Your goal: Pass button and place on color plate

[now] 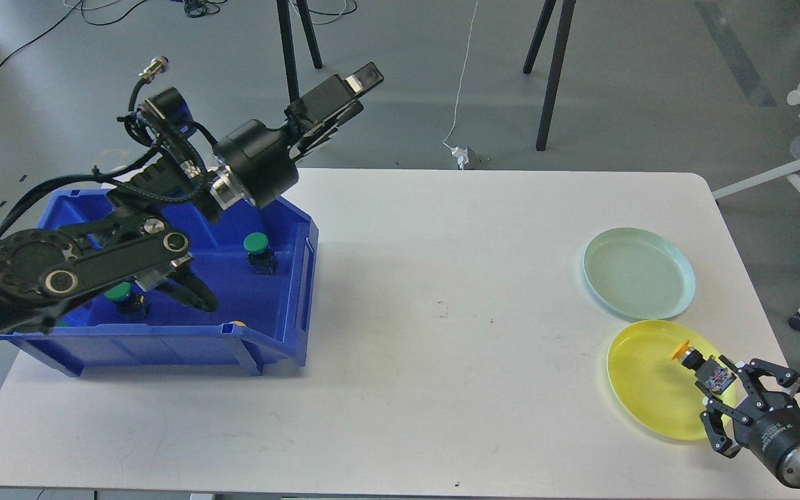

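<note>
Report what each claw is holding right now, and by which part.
The right claw is around the body of the yellow button over the yellow plate; whether it is gripped is unclear. The left claw holds nothing.

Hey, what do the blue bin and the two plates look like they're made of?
The blue bin looks like moulded plastic: uniform colour, ribbed walls, slight sheen. The pale green plate and the yellow plate also look like plastic, smooth and a little translucent at the rims, though melamine cannot be ruled out.
</note>
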You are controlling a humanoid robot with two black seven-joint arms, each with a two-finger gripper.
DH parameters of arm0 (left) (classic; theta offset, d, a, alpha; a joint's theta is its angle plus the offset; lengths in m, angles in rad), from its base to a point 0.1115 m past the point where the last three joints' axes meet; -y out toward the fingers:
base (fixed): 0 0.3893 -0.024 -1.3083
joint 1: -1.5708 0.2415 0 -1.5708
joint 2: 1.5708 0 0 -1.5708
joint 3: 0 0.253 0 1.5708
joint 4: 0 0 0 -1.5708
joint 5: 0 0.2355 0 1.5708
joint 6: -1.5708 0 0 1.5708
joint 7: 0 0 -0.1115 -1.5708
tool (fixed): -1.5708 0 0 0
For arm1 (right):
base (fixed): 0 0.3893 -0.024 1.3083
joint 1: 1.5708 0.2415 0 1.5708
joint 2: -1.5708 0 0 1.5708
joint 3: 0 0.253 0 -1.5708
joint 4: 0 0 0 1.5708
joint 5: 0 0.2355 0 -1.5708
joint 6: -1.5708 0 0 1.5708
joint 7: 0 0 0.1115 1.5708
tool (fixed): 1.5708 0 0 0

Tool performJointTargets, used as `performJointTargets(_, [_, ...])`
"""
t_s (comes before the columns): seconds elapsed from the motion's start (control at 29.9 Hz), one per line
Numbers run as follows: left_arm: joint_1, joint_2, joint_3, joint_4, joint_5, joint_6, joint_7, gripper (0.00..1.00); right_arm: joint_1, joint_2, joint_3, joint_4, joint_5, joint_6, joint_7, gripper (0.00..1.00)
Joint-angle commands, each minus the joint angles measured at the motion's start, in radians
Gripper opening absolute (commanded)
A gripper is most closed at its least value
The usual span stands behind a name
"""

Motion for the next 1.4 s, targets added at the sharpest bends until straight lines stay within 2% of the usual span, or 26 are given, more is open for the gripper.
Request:
performJointTargets(0.0, [-0.004, 0.136, 0.023, 0.007, 0.074, -0.073, 0.0, 0.91, -0.006, -0.006, 0.011, 0.009, 0.005, 0.008, -0.002, 0.97])
performJointTargets(0.1, [-0.004, 0.23, 0.026, 0.009, 0.185, -0.18, 0.0, 0.91, -0.012, -0.009, 0.037, 0.038, 0.013, 0.04, 0.0, 0.97])
performJointTargets(0.17, [-0.004, 0.277, 0.032, 0.009, 0.286, -0.255, 0.0, 0.91, -0.013, -0.025, 0.088, 0.058, 0.024, 0.103, 0.0, 0.97])
performJointTargets(0.3, [-0.005, 0.333, 0.09, 0.032, 0.468, -0.341, 0.0, 0.91, 0.016, -0.022, 0.198, 0.06, 0.034, 0.264, 0.0, 0.97])
performJointTargets(0.43, [-0.007, 0.331, 0.151, 0.151, 0.634, -0.419, 0.0, 0.91, 0.181, -0.016, 0.243, 0.06, 0.036, 0.39, -0.002, 0.97])
performJointTargets(0.57, [0.001, 0.272, 0.17, 0.34, 0.758, -0.49, 0.0, 0.91, 0.321, 0.001, 0.238, 0.068, 0.059, 0.41, 0.0, 0.98])
performJointTargets(0.7, [0.007, 0.239, 0.188, 0.424, 0.815, -0.498, 0.0, 0.91, 0.361, 0.014, 0.225, 0.065, 0.096, 0.41, 0.0, 0.98])
performJointTargets(0.87, [0.004, 0.227, 0.237, 0.437, 0.846, -0.516, 0.0, 0.91, 0.344, 0.015, 0.222, 0.06, 0.096, 0.41, 0.0, 0.98])
performJointTargets(1.0, [0.007, 0.173, 0.24, 0.504, 0.857, -0.529, 0.0, 0.91, 0.321, 0.02, 0.223, 0.06, 0.096, 0.41, 0.0, 0.98])
performJointTargets(1.17, [0.008, 0.156, 0.243, 0.516, 0.86, -0.529, 0.0, 0.91, 0.319, 0.02, 0.223, 0.06, 0.096, 0.41, 0.001, 0.98])
performJointTargets(1.37, [0.016, 0.115, 0.268, 0.587, 0.86, -0.527, 0.0, 0.91, 0.318, 0.021, 0.223, 0.06, 0.099, 0.41, 0.003, 0.98])
